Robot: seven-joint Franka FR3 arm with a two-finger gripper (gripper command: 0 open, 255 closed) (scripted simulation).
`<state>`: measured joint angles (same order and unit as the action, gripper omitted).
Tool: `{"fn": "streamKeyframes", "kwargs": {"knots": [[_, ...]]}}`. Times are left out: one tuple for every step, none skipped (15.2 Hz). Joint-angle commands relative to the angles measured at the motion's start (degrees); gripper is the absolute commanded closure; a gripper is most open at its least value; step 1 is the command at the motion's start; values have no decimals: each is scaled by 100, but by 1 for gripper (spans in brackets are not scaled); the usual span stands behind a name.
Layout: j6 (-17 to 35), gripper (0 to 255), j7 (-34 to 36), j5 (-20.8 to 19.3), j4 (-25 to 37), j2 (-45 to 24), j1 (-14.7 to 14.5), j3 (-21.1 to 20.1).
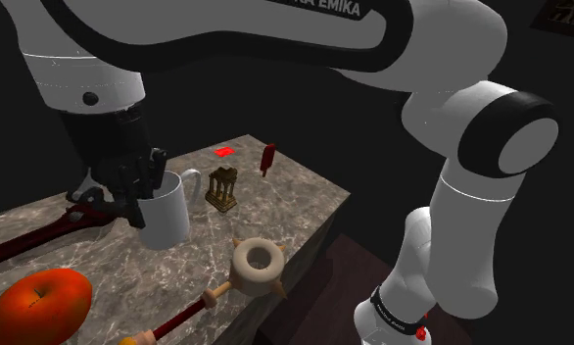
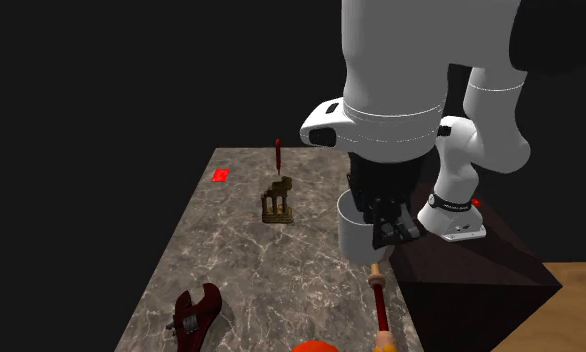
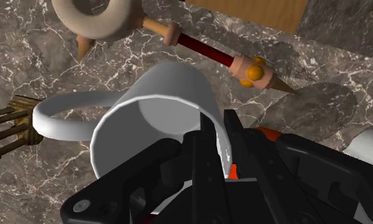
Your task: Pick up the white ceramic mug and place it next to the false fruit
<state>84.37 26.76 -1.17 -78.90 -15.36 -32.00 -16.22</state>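
White and smooth, the mug point(image 1: 167, 218) is being gripped at its rim by the black fingers point(image 1: 135, 209), which are closing on its wall, one running down the outside and the other reaching inside. Whether its base is touching the marbled desk point(image 1: 295, 208) cannot be told. Its handle is pointing away from the fingers toward a small golden temple model point(image 1: 222, 188) standing near it. The red-orange fruit point(image 1: 40, 304) is lying well apart from the fingers, between the wrench and the mace. A mace point(image 1: 258, 263) with a pale spiked ring head is lying near the fingers, just past the mug. A dark red wrench point(image 1: 40, 230) is lying some way from the fingers, opposite the handle. A red tag point(image 1: 223, 151) and a red stick point(image 1: 268, 159) are sitting well apart from the fingers, beyond the temple model.
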Motion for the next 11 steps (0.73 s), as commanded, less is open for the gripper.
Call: {"fn": "streamKeyframes", "kwargs": {"knots": [[128,255,55,3,-123,-5,-28,-16],[211,255,50,6,-219,9,-23,-14],[293,255,46,9,-313,21,-18,-13],[375,255,42,11,-404,31,-14,-11],[455,255,38,13,-493,39,-9,-10],[535,255,35,14,-579,46,-6,-8],[614,255,32,15,-663,51,-2,-7],[692,255,29,16,-745,54,1,-6],[770,255,26,16,-825,56,4,-4],[847,255,24,16,-903,57,6,-3],[924,255,21,15,-979,56,8,-1]]}}
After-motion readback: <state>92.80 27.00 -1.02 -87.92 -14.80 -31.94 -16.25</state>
